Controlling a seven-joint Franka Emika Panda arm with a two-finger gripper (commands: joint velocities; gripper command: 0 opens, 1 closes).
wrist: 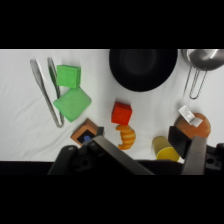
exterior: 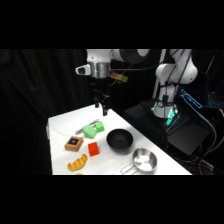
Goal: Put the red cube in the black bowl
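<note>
Red cube (wrist: 121,113) sits free on the tabletop (wrist: 20,105), just below the black bowl (wrist: 143,69) in wrist view, w/ a croissant (wrist: 127,137) close to its near side. End effector (exterior: 100,106) hangs high above the far end, fingers spread, holding nothing. Cube looks rigid, light, prob. not slippery; pinch across two flat opposite faces, away from the croissant.

Matt black bowl (wrist: 143,70), shiny metal bowl (wrist: 206,56) and tongs (wrist: 46,90), smooth red cube (wrist: 121,113).
</note>
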